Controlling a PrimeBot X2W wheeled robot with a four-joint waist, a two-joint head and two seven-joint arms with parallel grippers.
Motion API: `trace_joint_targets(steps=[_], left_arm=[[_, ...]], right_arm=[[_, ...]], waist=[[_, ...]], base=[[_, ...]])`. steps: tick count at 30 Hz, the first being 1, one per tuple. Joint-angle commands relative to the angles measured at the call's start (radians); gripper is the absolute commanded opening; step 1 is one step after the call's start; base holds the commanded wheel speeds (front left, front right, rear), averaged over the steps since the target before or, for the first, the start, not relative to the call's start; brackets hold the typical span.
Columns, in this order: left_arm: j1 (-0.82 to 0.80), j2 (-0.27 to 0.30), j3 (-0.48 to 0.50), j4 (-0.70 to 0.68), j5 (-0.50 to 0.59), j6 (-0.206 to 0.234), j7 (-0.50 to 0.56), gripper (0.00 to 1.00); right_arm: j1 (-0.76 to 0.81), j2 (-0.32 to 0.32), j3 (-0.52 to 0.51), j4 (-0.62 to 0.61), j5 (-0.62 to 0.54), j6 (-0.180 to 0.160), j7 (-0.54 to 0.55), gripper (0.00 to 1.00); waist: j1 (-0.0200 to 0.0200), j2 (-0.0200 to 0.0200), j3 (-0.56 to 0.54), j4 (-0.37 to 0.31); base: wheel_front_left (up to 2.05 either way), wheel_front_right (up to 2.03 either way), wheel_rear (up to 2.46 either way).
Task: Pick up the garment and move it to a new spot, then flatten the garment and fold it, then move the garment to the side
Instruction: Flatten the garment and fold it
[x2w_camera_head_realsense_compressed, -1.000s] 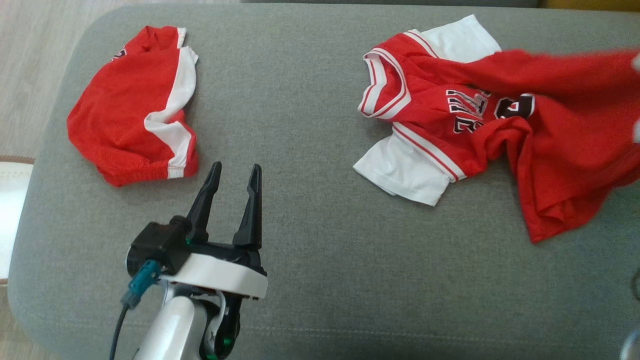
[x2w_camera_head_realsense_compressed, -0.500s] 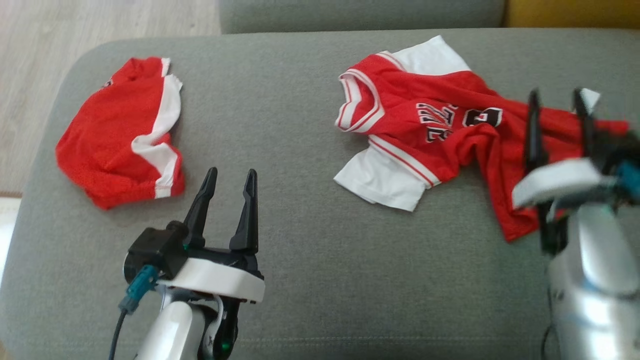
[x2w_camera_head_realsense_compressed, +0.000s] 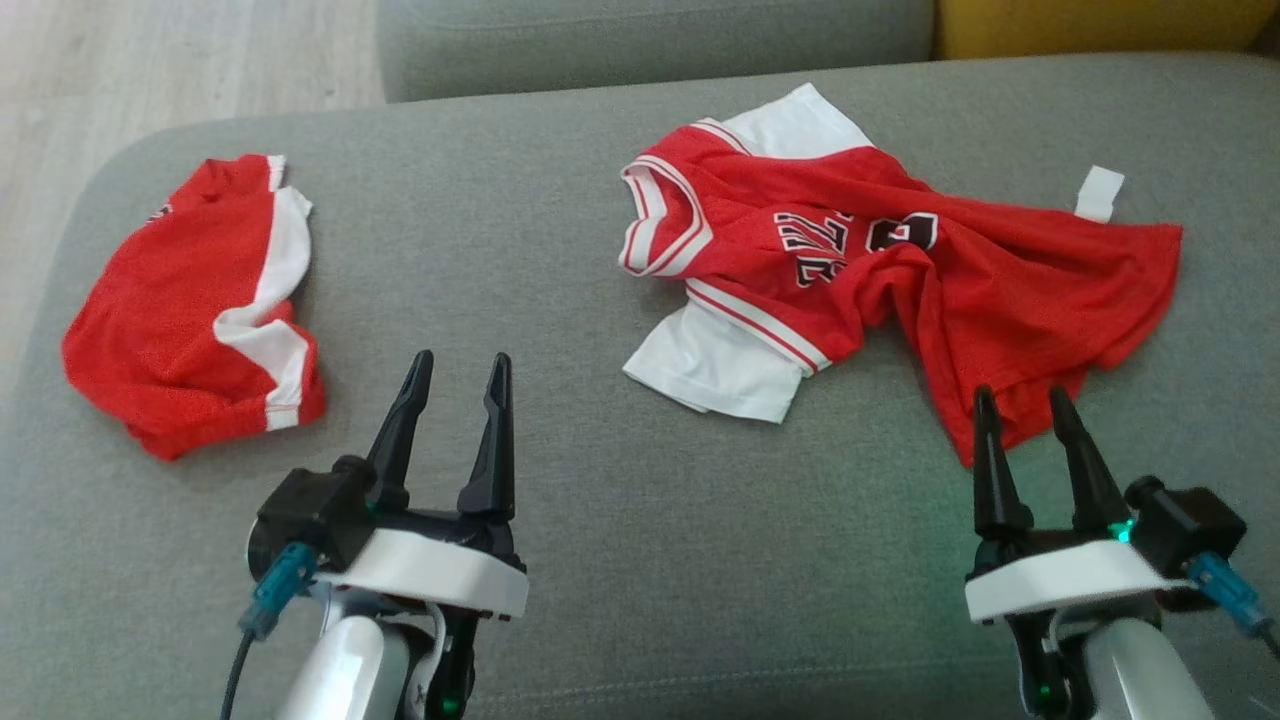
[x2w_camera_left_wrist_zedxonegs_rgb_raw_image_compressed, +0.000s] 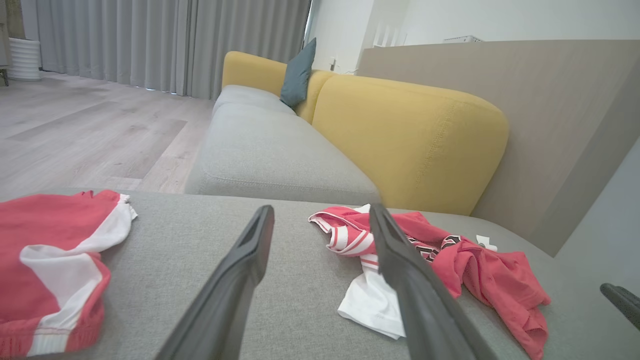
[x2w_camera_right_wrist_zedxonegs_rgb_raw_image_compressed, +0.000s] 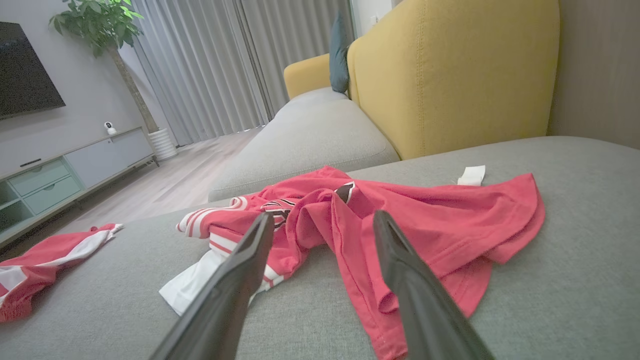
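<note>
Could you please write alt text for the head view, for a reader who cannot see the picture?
A crumpled red jersey with white sleeves lies right of centre on a grey cushion; a smaller red and white garment lies bunched at the left. The left gripper and right gripper sit open and empty near the bottom, fingers pointing up.

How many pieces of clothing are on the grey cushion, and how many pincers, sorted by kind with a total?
Tops: 1, the red and white jersey, crumpled
Bottoms: 1, the red and white shorts
Pincers: 2, the left pincer and the right pincer, both open and empty
Total: 4
</note>
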Motion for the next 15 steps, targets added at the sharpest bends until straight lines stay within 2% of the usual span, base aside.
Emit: trace_joint_targets(steps=[1, 9, 13, 15], left_arm=[[-0.038, 0.002, 0.035, -0.030, 0.009, 0.001, -0.005, 1.00], [-0.126, 0.002, -0.034, 0.061, 0.025, -0.053, -0.005, 1.00], [-0.212, 0.002, -0.110, 0.253, 0.056, -0.076, 0.006, 1.00], [-0.266, 0.002, -0.128, 0.344, 0.061, -0.070, 0.021, 1.00]], right_arm=[[-0.045, -0.002, 0.030, -0.051, 0.005, 0.007, -0.011, 1.00], [-0.055, -0.002, 0.014, -0.108, -0.008, 0.007, 0.008, 1.00], [-0.060, -0.002, 0.013, -0.128, -0.008, 0.007, 0.015, 1.00], [-0.065, -0.002, 0.023, -0.137, -0.007, 0.007, 0.018, 1.00]], waist=[[0.0000, 0.0000, 0.010, -0.011], [0.0000, 0.0000, 0.067, -0.075], [0.0000, 0.0000, 0.097, -0.115], [0.0000, 0.0000, 0.113, -0.137]], base=[[0.00, 0.00, 0.00], [0.00, 0.00, 0.00], [0.00, 0.00, 0.00], [0.00, 0.00, 0.00]])
